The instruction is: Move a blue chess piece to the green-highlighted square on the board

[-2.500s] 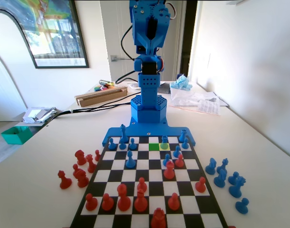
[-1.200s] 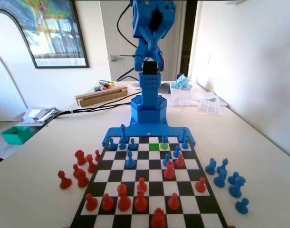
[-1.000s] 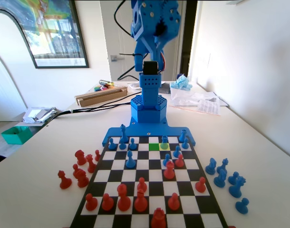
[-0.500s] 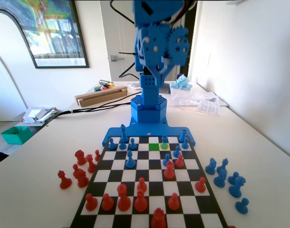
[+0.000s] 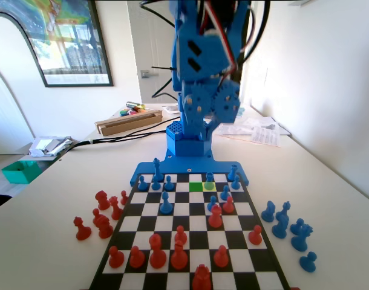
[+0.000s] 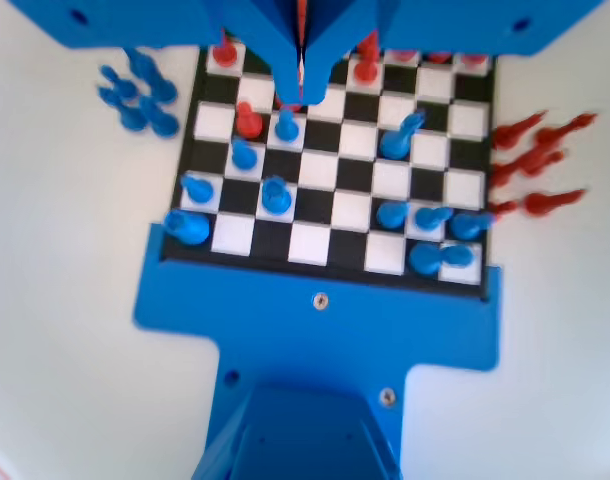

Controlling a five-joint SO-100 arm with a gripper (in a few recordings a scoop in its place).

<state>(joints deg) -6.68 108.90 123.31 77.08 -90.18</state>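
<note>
**Blue arm hangs high over the chess board, jaws pressed together**

The gripper [image 6: 301, 75] hangs from the top edge of the wrist view with its two blue jaws closed to a thin slit; nothing sits between them and they touch no piece. In the fixed view the blue arm [image 5: 205, 66] is folded well above the far end of the board [image 5: 190, 232], its geared wrist over its own perforated base and clear of every piece.

The blue chess piece, smooth plastic with a flared base, stands on the yellow square [image 5: 210, 186] in the second row from the far end, just right of the bare green square [image 5: 196, 186] in the fixed view. In the blurred wrist view a piece [image 6: 275, 194] in the matching spot stands upright; the coloured squares cannot be made out there.

More blue pieces line the far rows, red pieces [image 5: 166, 251] crowd the near rows, and captured men stand on the pale table [image 5: 45, 254] on both sides of the flat black-and-white board.
</note>
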